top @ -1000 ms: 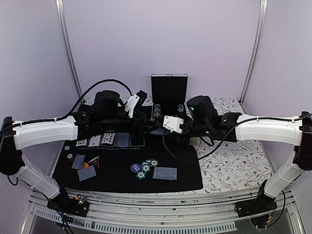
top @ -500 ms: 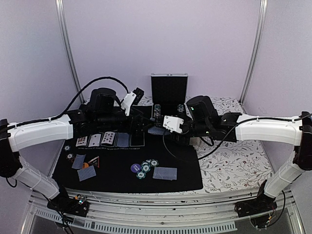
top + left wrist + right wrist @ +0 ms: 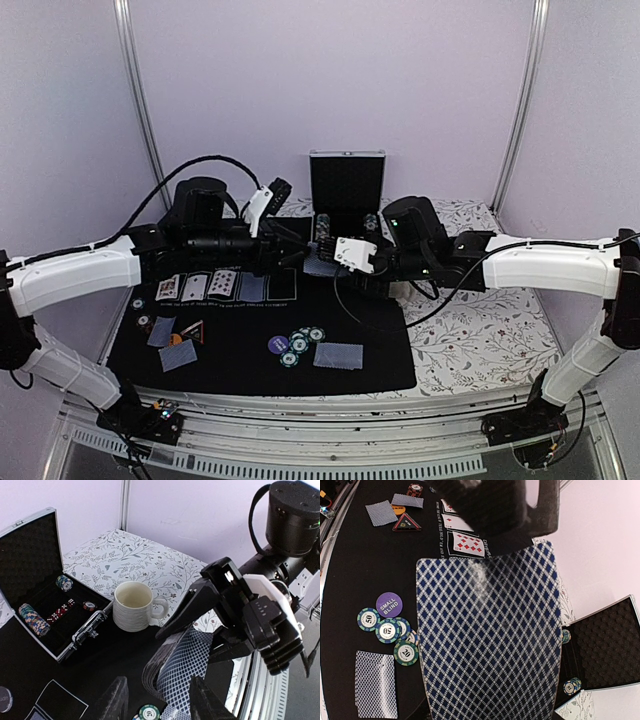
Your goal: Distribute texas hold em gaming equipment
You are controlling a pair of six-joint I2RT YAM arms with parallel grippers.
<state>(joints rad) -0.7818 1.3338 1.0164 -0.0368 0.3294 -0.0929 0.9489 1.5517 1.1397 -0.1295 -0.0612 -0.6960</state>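
While the right gripper point(image 3: 322, 262) is clamping the deck of playing cards point(image 3: 490, 645) flat between its jaws, the blue diamond-patterned backs are facing up toward its wrist. The deck's long axis is running straight out from the palm, leaning a little to the right. Its far short edge is pointing at the left gripper point(image 3: 490, 515) just ahead. The left gripper's fingers point(image 3: 116, 702) are standing on either side of that far end, where the cards are fanning slightly. Whether they are pinching a card or only bracketing it, I cannot tell. Below the right hand and off to its left, green-and-white poker chips point(image 3: 390, 630) are lying clustered on the black mat point(image 3: 380, 350), touching a purple button point(image 3: 388, 604). Face-down cards point(image 3: 376, 684) are lying nearer the wrist, and face-up cards point(image 3: 467, 542) are lying in a row beyond the fingertips. Beyond the left gripper's fingertips, a cream mug point(image 3: 132, 606) is standing upright just beside the open case point(image 3: 45, 595)
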